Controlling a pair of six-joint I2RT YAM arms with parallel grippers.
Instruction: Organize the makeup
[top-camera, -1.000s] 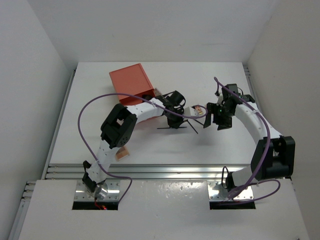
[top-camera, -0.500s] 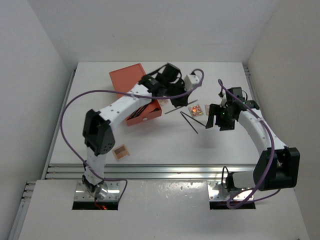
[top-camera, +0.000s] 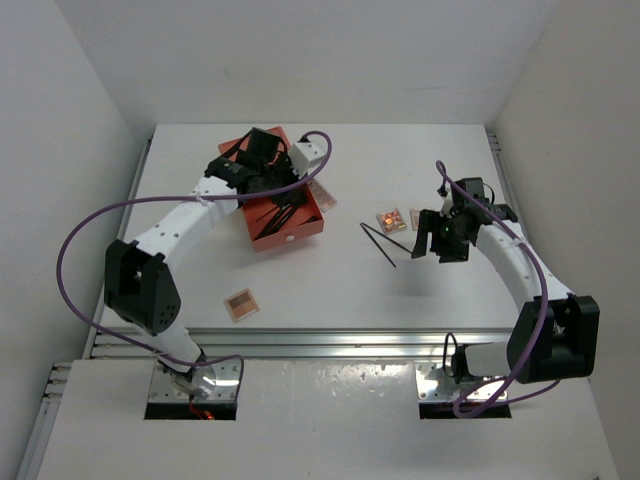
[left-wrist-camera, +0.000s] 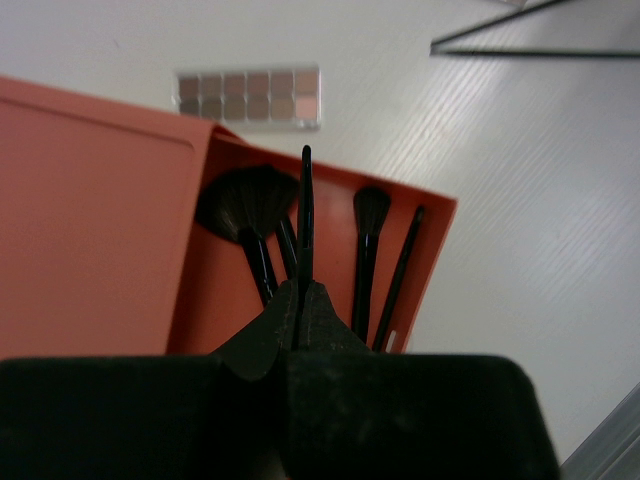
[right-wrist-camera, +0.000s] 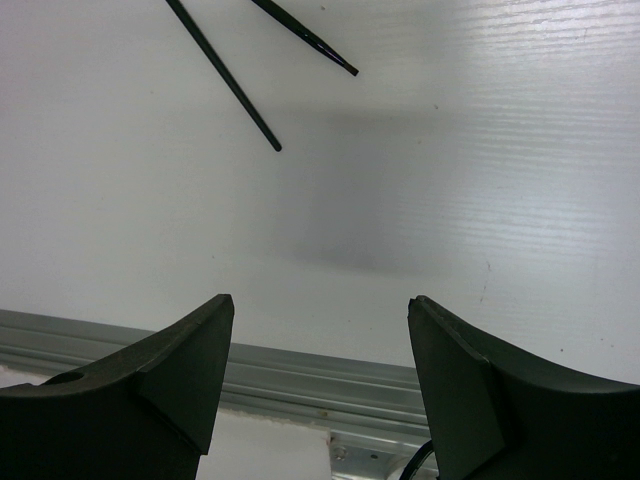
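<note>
My left gripper (top-camera: 280, 195) hangs over the open tray of the orange-red drawer box (top-camera: 262, 150). In the left wrist view it (left-wrist-camera: 302, 295) is shut on a thin black stick (left-wrist-camera: 305, 220). In the tray lie a fan brush (left-wrist-camera: 245, 205), a round brush (left-wrist-camera: 370, 215) and another stick (left-wrist-camera: 405, 265). Two black sticks (top-camera: 378, 243) lie mid-table, left of my right gripper (top-camera: 428, 240). It is open and empty (right-wrist-camera: 320, 310), with the stick ends (right-wrist-camera: 225, 75) beyond it. An orange palette (top-camera: 391, 220) lies beside the right gripper.
A tan-panned palette (top-camera: 322, 195) lies just right of the drawer box, and shows in the left wrist view (left-wrist-camera: 250, 95). Another small palette (top-camera: 240, 303) lies near the front left. An aluminium rail (right-wrist-camera: 300, 370) runs along the table's near edge.
My left arm has swung from the table's middle back left to over the drawer tray, carrying a black stick. My right gripper has shifted slightly right.
</note>
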